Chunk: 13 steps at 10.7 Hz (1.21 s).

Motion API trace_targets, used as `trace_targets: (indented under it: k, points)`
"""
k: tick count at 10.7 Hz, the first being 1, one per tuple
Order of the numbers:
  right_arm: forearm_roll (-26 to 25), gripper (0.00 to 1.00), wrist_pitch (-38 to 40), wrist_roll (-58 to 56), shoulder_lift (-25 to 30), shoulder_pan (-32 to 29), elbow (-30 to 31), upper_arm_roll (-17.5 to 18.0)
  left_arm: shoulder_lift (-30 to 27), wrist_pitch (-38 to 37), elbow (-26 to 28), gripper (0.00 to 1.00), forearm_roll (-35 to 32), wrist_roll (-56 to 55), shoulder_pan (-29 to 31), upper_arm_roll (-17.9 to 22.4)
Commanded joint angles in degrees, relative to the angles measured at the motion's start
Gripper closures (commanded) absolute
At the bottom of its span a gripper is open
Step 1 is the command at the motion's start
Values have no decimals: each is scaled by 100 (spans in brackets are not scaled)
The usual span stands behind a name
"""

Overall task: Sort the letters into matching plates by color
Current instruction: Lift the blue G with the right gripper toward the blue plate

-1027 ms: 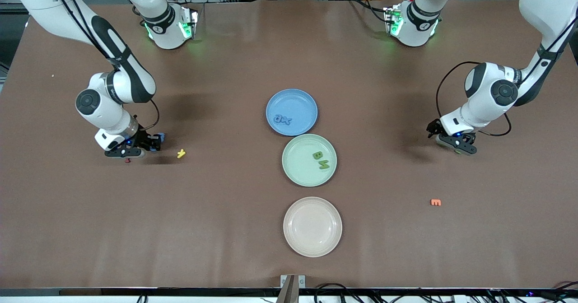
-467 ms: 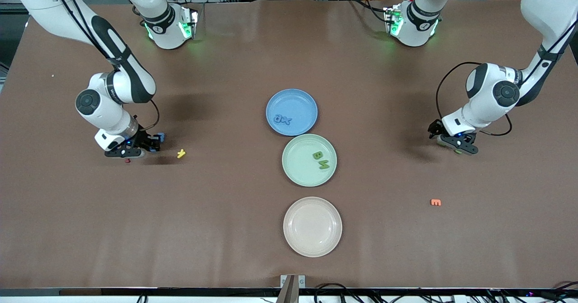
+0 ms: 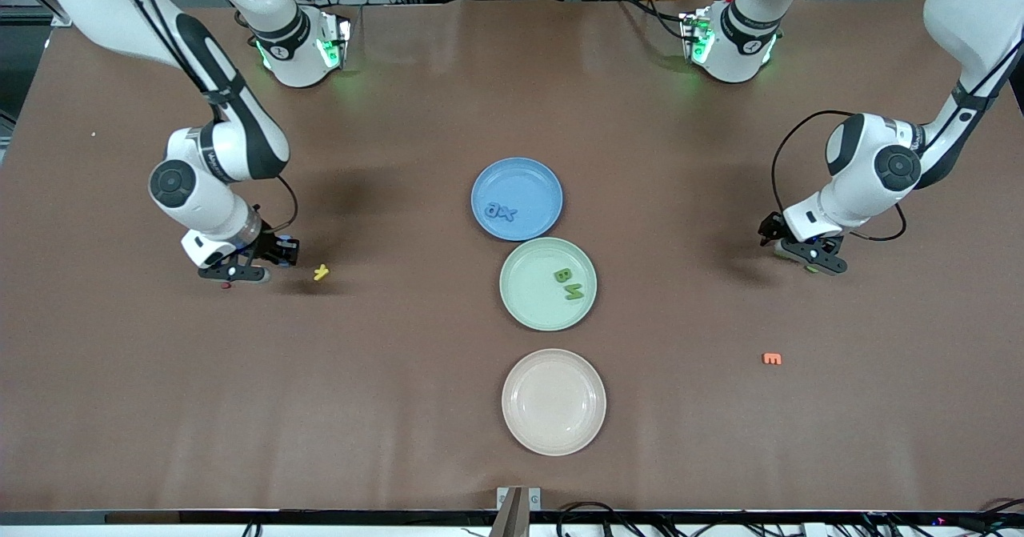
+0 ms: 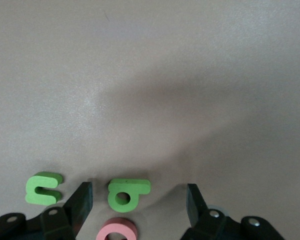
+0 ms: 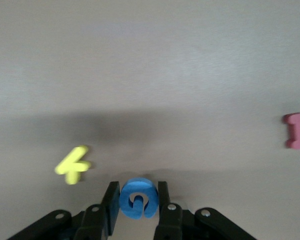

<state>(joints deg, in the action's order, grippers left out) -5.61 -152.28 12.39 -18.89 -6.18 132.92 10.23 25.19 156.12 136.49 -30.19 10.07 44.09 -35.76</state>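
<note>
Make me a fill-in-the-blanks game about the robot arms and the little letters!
1. The right gripper is shut on a ___ letter.
2. The left gripper is open around a ___ letter.
3. The green plate holds ___ letters.
4. The cream plate holds ___ letters.

Missing words: blue, green, two, no

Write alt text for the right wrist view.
The right claw is shut on a blue letter just above the brown table. A yellow letter lies on the table close by, and a pink letter lies farther off.
</note>
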Motion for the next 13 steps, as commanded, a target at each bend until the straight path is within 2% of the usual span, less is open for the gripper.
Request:
trace_targets:
  k: [1,2,5,10,11,13]
  points:
    - [200,74,93,1042,158,695,14,-13,100,77,-35,22,-146,-84,100,-36]
    - [218,74,102,1464,158,941,-3,22,100,77,-35,22,-146,-84,100,-36]
    - [218,74,102,2843,149,1504,-152,504,144,68,-35,26,-146,-93,92,-2]
    - [218,74,234,4374,-53,2795,-609,559,144,68,-52,50,-146,-93,83,34]
    - [218,74,338,4690,-149,2998,-810,594,136,68,-52,56,-146,-93,83,34]
    - [218,74,1065,5236,-622,3411,-1668,603,127,68,-61,68,-146,-93,91,34]
